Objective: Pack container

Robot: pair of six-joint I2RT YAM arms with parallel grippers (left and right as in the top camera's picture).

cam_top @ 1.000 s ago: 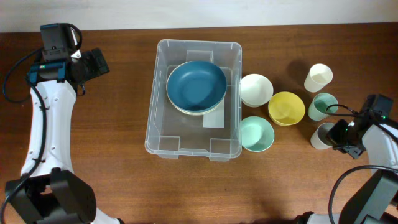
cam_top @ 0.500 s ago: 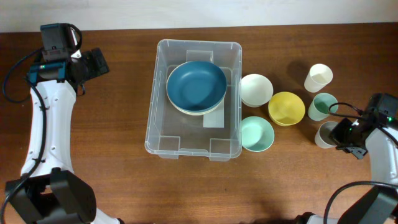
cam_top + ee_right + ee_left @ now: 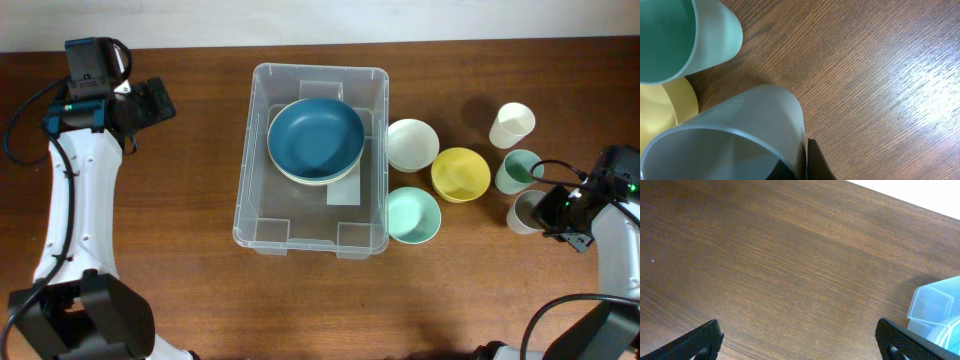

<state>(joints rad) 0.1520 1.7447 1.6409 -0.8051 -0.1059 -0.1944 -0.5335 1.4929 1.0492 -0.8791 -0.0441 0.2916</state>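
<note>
With the container as the dial's centre and the far bench edge as twelve, we begin nearest the robot, at about four o'clock. There the right end effector (image 3: 545, 213) is clenched on the wall of a pale grey cup (image 3: 520, 212), one finger inside the rim and one outside, as the wrist view shows. Whether the cup's base has left the bench (image 3: 180, 250) we cannot tell. Inward from it, just beside the container's right wall, sits a mint bowl (image 3: 413, 215). The container (image 3: 300, 215) itself stands mid-bench, upright and open, holding a blue bowl (image 3: 316, 138) nested in a pale bowl (image 3: 292, 178) in its far half, its near half bare. At three o'clock lie a yellow bowl (image 3: 461, 173) and, farther out, a green cup (image 3: 519, 170) just beside the held cup. At two o'clock are a white bowl (image 3: 412, 144) near the wall and a white cup (image 3: 512, 124) farther out. Farthest, at ten o'clock and well apart from everything, the left end effector (image 3: 158, 100) hangs released, fingers spread over bare wood. We judge the step in hand to be the pick-up of the grey cup, with packing partly done: two bowls in, three bowls and three cups out. The next move calls for a release of the grey cup where it is, beside the green cup.
</note>
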